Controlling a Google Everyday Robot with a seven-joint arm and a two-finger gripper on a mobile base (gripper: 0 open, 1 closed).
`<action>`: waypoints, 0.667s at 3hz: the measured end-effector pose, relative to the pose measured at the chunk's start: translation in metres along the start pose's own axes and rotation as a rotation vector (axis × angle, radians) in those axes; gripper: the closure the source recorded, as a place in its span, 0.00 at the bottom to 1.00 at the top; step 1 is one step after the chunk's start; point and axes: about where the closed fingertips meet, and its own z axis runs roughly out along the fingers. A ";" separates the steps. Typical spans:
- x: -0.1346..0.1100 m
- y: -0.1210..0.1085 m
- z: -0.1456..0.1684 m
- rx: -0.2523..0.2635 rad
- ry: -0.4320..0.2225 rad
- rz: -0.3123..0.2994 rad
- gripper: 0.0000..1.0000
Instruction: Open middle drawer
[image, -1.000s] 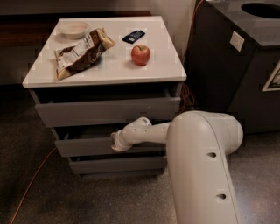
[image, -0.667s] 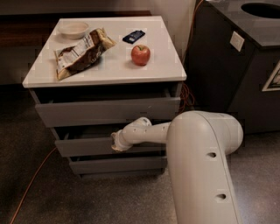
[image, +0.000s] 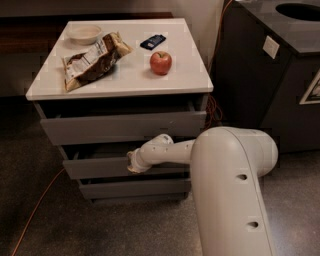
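Observation:
The middle drawer (image: 95, 168) is the medium-height grey front in the white-topped cabinet, below the tall top front (image: 120, 127) and above the slim bottom front (image: 135, 189). It stands out a little from the cabinet, with a dark gap above its top edge. My gripper (image: 131, 164) sits at the end of the white arm (image: 165, 152), right at the top edge of the middle drawer's front, near its centre. The inside of the drawer is hidden.
On the white cabinet top (image: 190, 75) lie a red apple (image: 160, 62), a chip bag (image: 92, 59), a white bowl (image: 84, 33) and a small dark blue packet (image: 152, 41). A dark bin unit (image: 272, 75) stands to the right. An orange cable (image: 37, 205) runs across the floor at the left.

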 end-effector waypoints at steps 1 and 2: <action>0.000 0.000 0.000 0.000 0.000 0.000 1.00; 0.000 0.000 0.000 0.000 0.000 0.000 1.00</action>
